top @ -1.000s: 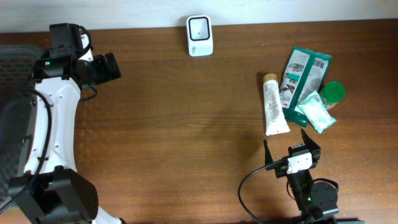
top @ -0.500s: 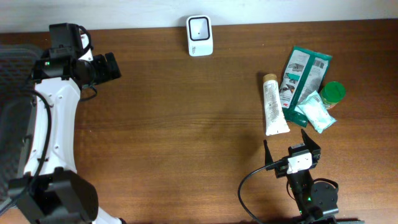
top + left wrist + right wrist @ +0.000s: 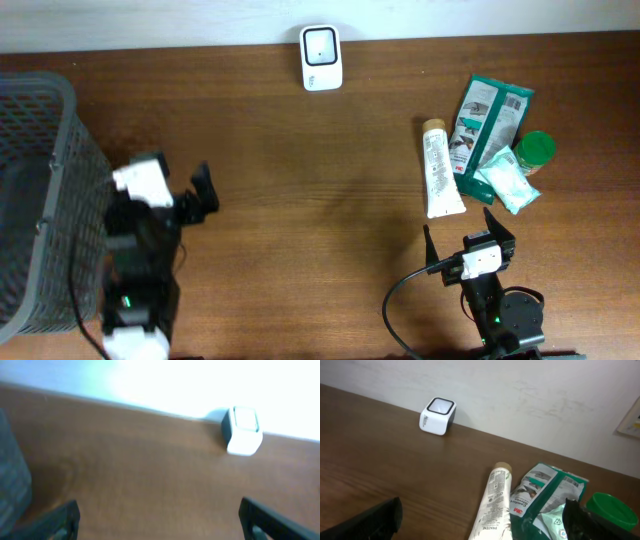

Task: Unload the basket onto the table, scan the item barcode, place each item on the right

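My left arm has pulled back from its reach toward the far edge and now sits close to me, which uncovers a grey mesh basket [image 3: 40,200] just outboard of it. The right arm and all the goods lie as they did.

The left gripper [image 3: 200,195] is spread wide and empty over bare table [image 3: 300,220]. The white scanner [image 3: 243,431] stands well ahead of it and a little right, at the table's far edge.

The right gripper [image 3: 482,522] is likewise wide apart and holds nothing. Just ahead of it, nearly between the fingertips, lies the tube [image 3: 495,500], its crimped end toward me and its tan cap away. Touching the tube's right side is a green pouch [image 3: 545,492], with a small pale wipes pack [image 3: 508,182] lying on the pouch's near corner and a green-lidded jar [image 3: 612,510] beyond that. From here the scanner is far ahead and to the left.

I'd take the tube as the item. I judge it light, soft-walled and slick, so it will squash under a hard pinch. I would take it across the body up toward the cap, where it should be stiffer. No barcode shows on the upturned face.

The print near the crimp looks like "PANTENE". The pouch carries a red mark like "3M" and the word "Comfort"; the rest is too small to read.
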Robot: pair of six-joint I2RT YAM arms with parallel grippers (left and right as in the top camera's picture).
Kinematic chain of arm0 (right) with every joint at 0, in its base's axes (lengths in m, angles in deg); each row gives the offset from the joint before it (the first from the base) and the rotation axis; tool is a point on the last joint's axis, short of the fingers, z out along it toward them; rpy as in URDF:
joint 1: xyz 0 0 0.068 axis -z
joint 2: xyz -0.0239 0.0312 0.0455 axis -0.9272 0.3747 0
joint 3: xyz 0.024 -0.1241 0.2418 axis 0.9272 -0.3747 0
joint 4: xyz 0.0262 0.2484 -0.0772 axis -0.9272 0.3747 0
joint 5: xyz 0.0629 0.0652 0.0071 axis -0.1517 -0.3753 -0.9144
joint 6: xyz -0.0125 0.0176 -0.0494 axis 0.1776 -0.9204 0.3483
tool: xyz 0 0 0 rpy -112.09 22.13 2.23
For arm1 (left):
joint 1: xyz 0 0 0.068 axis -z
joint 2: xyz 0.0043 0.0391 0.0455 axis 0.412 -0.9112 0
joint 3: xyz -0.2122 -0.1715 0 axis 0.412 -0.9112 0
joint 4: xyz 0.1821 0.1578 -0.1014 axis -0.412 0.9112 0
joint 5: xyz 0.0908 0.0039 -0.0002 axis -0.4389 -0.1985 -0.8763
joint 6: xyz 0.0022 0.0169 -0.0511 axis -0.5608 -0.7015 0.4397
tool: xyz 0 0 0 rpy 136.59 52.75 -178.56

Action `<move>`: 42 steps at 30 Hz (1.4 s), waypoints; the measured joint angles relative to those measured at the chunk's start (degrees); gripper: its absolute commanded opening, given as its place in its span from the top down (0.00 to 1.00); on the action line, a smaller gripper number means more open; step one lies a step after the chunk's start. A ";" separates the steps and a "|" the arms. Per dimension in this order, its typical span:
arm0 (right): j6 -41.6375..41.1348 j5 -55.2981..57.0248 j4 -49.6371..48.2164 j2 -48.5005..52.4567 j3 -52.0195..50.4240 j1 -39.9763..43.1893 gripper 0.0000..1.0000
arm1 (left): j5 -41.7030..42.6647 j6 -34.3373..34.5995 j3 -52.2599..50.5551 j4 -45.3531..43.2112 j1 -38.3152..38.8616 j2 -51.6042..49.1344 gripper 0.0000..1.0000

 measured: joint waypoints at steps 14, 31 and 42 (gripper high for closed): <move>0.00 -0.15 0.00 0.00 0.00 0.00 0.02 | 4.07 -19.87 -29.07 -2.08 0.00 38.73 0.01; 0.00 -0.15 0.00 0.00 0.00 0.00 0.01 | 4.09 -21.49 -29.33 4.26 0.00 48.13 0.01; 0.02 -0.15 0.00 0.00 0.00 0.00 0.02 | 4.09 -21.49 -29.33 4.26 0.00 48.13 0.01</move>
